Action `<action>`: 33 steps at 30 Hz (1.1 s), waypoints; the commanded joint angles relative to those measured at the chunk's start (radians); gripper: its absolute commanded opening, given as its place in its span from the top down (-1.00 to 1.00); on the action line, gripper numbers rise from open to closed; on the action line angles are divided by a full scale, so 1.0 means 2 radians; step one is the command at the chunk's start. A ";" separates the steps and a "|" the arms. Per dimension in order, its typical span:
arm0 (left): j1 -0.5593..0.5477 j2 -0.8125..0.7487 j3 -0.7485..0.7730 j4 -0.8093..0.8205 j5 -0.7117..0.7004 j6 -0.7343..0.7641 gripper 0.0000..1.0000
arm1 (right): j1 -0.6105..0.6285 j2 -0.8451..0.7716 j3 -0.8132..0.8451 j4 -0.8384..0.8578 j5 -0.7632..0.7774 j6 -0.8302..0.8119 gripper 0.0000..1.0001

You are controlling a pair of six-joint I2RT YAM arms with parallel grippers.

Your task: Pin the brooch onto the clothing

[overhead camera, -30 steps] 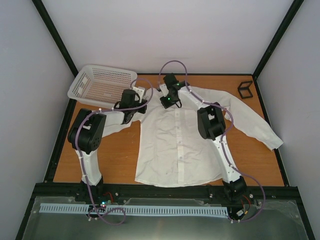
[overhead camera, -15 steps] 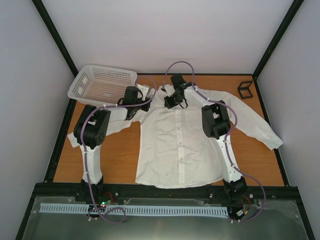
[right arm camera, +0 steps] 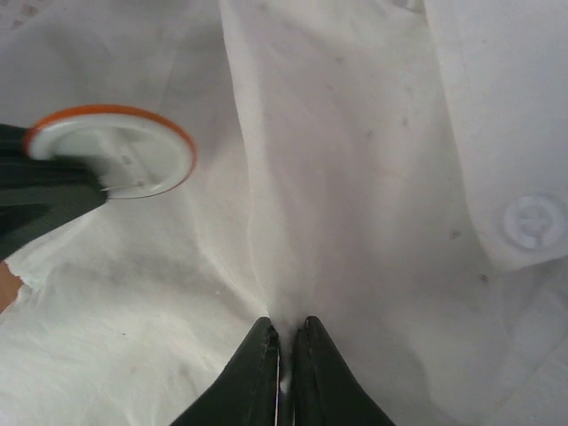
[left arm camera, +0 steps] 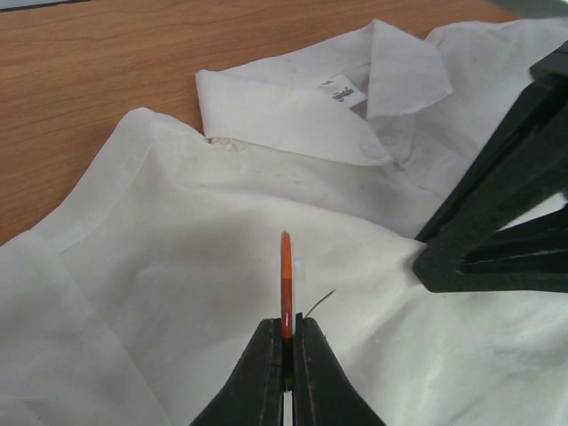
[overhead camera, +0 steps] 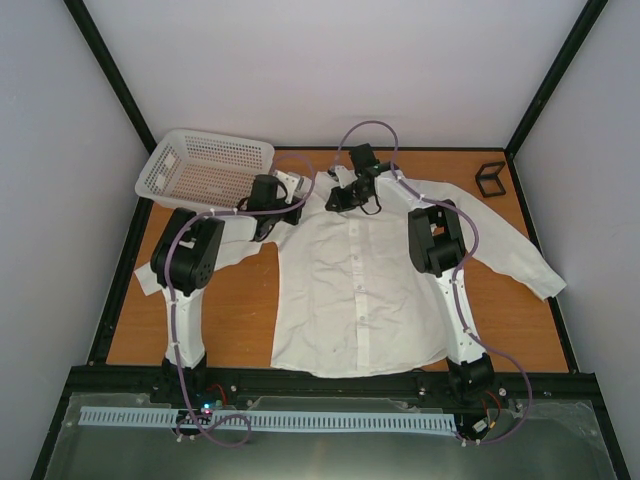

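Observation:
The clothing [overhead camera: 350, 290] is a white collared shirt lying flat, front up, on the wooden table. In the left wrist view my left gripper [left arm camera: 287, 328] is shut on the brooch [left arm camera: 286, 284], a thin orange-rimmed disc held edge-on just above the shirt [left arm camera: 177, 293] near its left shoulder, with a fine pin [left arm camera: 321, 302] sticking out beside it. From the right wrist the brooch [right arm camera: 115, 151] shows its pale face and orange rim. My right gripper [right arm camera: 286, 330] is shut on a raised ridge of shirt fabric [right arm camera: 355, 177] just below the collar. From above, the two grippers [overhead camera: 292, 188] [overhead camera: 337, 198] sit close together.
A white perforated basket [overhead camera: 205, 170] stands at the back left, right behind the left arm. A small black open-frame cube [overhead camera: 490, 178] sits at the back right. The shirt's right sleeve [overhead camera: 510, 255] stretches toward the right edge. A collar button [right arm camera: 532, 222] lies near the right gripper.
The right arm has turned and risen slightly, now pinching up fabric. The left gripper has moved right with the brooch, closer to the shirt's shoulder.

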 commanded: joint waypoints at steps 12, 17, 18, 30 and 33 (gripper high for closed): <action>-0.019 0.030 0.036 0.013 -0.033 0.047 0.99 | -0.006 -0.034 -0.018 0.017 -0.048 -0.003 0.95; -0.019 0.030 0.038 0.015 -0.025 0.043 0.99 | -0.007 -0.032 -0.019 0.028 -0.064 0.008 0.95; -0.020 0.030 0.038 0.013 -0.028 0.046 0.99 | -0.007 -0.032 -0.019 0.031 -0.062 0.012 0.95; -0.046 0.034 0.038 0.000 -0.082 0.094 0.99 | -0.010 -0.030 -0.020 0.047 -0.076 0.027 0.95; -0.049 0.038 0.044 -0.003 -0.087 0.098 0.99 | -0.010 -0.029 -0.020 0.047 -0.076 0.025 0.95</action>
